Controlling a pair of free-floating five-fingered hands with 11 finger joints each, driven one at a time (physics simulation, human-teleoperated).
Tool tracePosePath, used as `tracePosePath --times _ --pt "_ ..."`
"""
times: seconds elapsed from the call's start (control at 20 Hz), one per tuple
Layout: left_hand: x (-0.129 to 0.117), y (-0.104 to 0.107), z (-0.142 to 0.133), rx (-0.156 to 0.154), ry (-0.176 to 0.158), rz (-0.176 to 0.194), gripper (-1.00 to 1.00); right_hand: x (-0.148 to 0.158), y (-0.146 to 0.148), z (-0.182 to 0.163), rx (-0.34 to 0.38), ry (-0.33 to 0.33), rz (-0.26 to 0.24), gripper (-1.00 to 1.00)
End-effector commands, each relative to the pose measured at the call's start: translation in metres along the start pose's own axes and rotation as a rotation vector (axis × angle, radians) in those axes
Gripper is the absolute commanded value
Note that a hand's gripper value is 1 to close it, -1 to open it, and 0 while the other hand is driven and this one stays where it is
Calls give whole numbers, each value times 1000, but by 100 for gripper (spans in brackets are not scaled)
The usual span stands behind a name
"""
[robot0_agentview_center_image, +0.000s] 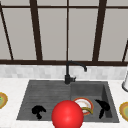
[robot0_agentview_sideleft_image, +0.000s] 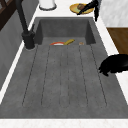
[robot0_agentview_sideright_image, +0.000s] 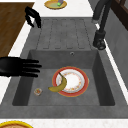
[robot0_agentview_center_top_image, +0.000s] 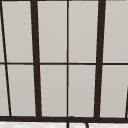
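A red-rimmed white plate (robot0_agentview_sideright_image: 75, 82) lies on the floor of the sink basin (robot0_agentview_sideright_image: 97, 75) with a yellow banana (robot0_agentview_sideright_image: 59, 85) across its edge. My right hand (robot0_agentview_sideright_image: 17, 66) hovers at the basin's front rim, fingers straight and pointing over the basin, holding nothing. It also stands at the basin's right in the front view (robot0_agentview_center_image: 103, 107). My left hand (robot0_agentview_center_image: 38, 111) floats over the front of the ribbed draining board (robot0_agentview_sideleft_image: 65, 75), its fingers curled on nothing. A big red ball (robot0_agentview_center_image: 67, 115) sits at the front edge and hides part of the plate (robot0_agentview_center_image: 83, 103).
A black faucet (robot0_agentview_center_image: 68, 72) stands behind the sink. A small round item (robot0_agentview_sideright_image: 37, 91) lies on the basin floor near the banana. Yellow plates sit on the counter at the left (robot0_agentview_center_image: 2, 100) and right (robot0_agentview_center_image: 124, 110). A white vessel (robot0_agentview_center_image: 125, 82) stands at the far right.
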Motion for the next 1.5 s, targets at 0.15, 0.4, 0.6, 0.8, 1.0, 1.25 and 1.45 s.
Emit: tracePosePath --times 0.15,0.4,0.6,0.8,1.0,1.25,1.45 --pt "0 0 0 0 0 0 0 -5 6 -7 -47 -158 67 -100" --pt "0 0 0 0 0 0 0 -2 -3 -44 -74 -137 54 -100" --pt "0 0 0 0 0 0 0 8 -15 -71 -72 -101 89 -100" --pt "0 0 0 0 0 0 0 18 -29 -93 -83 -58 131 -100" --pt "0 0 0 0 0 0 0 21 -32 -120 -131 -64 181 -100" --pt "0 0 0 0 0 0 0 24 -31 -152 -211 -80 214 -100" --pt "0 0 0 0 0 0 0 26 -33 -177 -254 -81 239 -100"
